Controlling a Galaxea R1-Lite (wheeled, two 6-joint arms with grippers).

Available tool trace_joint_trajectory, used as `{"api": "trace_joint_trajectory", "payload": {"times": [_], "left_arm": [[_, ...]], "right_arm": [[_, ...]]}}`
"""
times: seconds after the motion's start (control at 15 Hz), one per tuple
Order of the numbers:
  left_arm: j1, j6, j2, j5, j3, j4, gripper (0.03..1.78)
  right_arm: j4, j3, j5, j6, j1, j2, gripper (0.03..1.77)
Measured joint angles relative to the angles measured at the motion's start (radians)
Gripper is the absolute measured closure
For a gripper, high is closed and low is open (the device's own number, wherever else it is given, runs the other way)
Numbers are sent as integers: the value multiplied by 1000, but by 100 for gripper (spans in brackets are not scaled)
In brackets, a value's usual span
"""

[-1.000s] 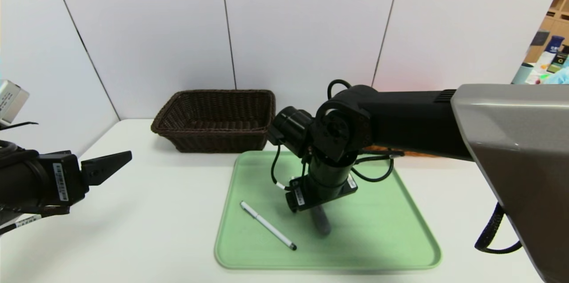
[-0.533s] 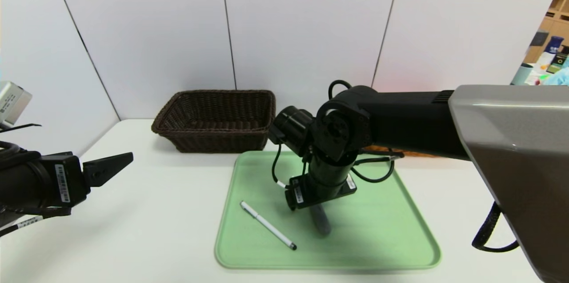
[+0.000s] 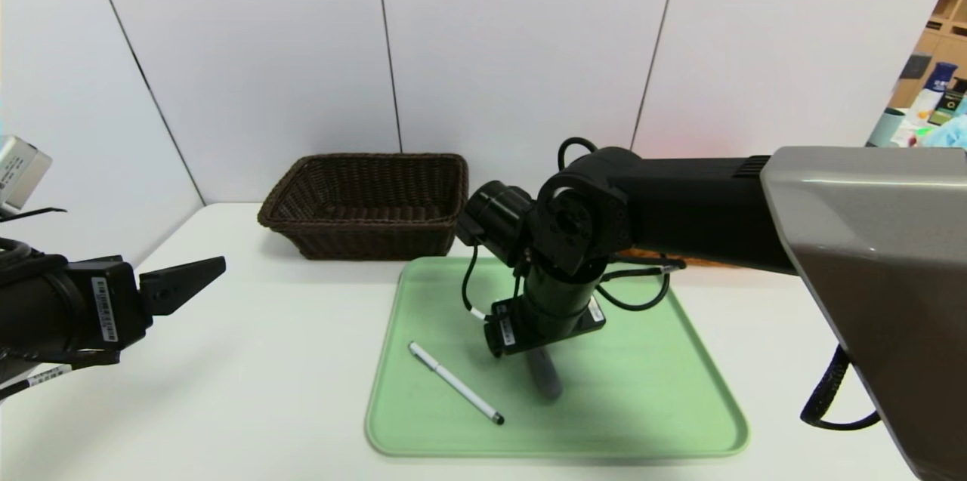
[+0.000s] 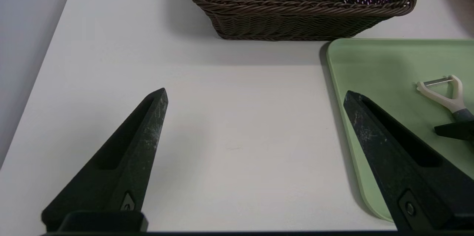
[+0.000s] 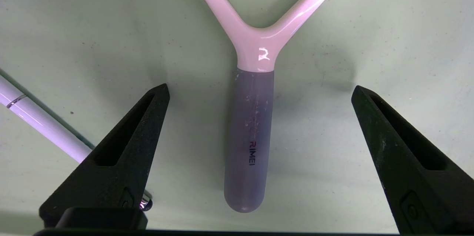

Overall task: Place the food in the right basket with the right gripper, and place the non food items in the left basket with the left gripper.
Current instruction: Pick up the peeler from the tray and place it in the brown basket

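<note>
Right gripper here, spread wide over the peeler, which by rights is my partner's job

I, the right gripper [image 5: 261,86], stand released, with nothing held, my fingers on either side of the peeler [image 5: 248,117] and apart from it. It lies in the middle part of the green tray [image 3: 557,456], well in from every edge. The left gripper [image 4: 255,89] is also open and holding nothing, out beyond the tray's left edge.

The step looks like a pick-up, but the task sends non-food to the dark brown basket [image 3: 381,235] by the left gripper. I would do best to rise straight up, without brushing the pen [image 3: 455,383] beside one of my fingers, and make room. Whoever grips should centre on the grey handle [image 5: 246,154] near the fork, jaws across it, come down square and close evenly. Closing low at the rounded butt could let the head droop; closing off-centre could drag it or swivel it.

As for its lie, the peeler is flat, its white head [image 4: 440,99] aimed at the tray's far edge and its butt at the near edge. The long axis runs far to near, slanting slightly so that the butt leans towards the near right corner
</note>
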Motion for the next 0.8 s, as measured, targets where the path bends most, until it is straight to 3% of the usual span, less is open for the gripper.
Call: {"api": "trace_joint_trajectory", "payload": {"times": [0.13,0.33,0.6,0.73,0.8], "left_arm": [[0,0,-2,0,0,0,12],[0,0,-4,0,0,1,12],[0,0,-9,0,4,1,12],[0,0,-13,0,4,1,12],[0,0,-14,0,4,1,12]], "right_arm": [[0,0,-1,0,0,1,10],[-3,0,0,1,2,4,58],[1,0,-1,12,4,6,101],[3,1,-2,15,4,7,156],[3,1,-2,16,5,7,156]]}}
